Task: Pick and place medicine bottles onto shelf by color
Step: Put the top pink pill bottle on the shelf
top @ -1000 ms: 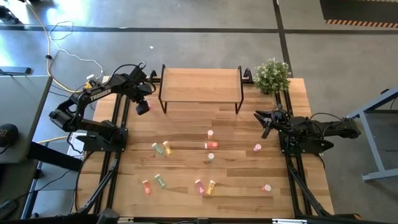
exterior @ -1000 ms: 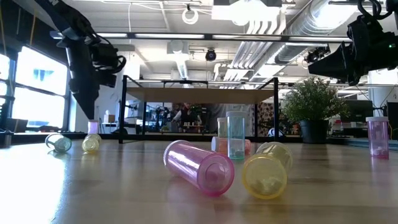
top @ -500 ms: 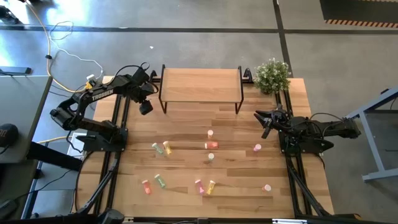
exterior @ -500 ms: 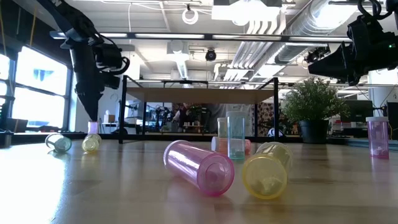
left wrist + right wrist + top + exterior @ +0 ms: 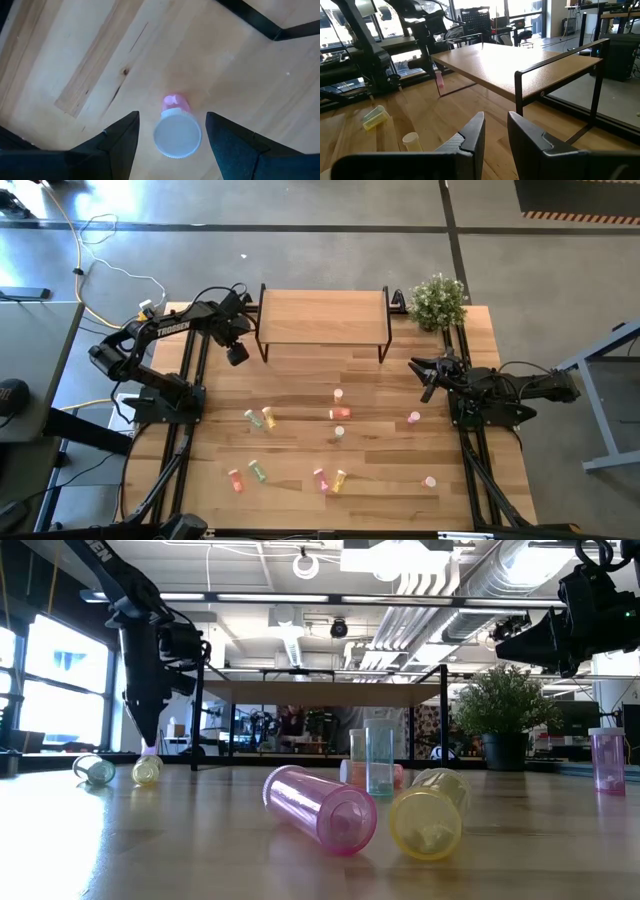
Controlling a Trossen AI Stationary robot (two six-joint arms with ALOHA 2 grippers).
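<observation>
A pink medicine bottle (image 5: 177,135) with a white cap stands upright on the tabletop near the shelf's (image 5: 322,315) left front leg. My left gripper (image 5: 172,116) points down over it, open. One finger stands on each side of the cap, with a gap showing at both. In the low view the gripper (image 5: 148,732) hides most of this bottle. Several other bottles lie or stand on the table's middle and near part: pink (image 5: 338,394), red-orange (image 5: 340,413), green (image 5: 252,416) and yellow (image 5: 268,418). My right gripper (image 5: 428,376) waits level at the table's right side, slightly open, nothing in it.
A potted plant (image 5: 437,302) stands at the shelf's right end. The shelf's black legs (image 5: 262,350) stand close to my left gripper. In the low view a lying pink bottle (image 5: 320,808) and a yellow one (image 5: 428,818) are near the front edge.
My left gripper has sunk toward the table and shifted a little toward the shelf's left leg. It has come down around the upright pink bottle and rolled slightly. Its fingers have kept the same gap. The bottle has stayed in place.
</observation>
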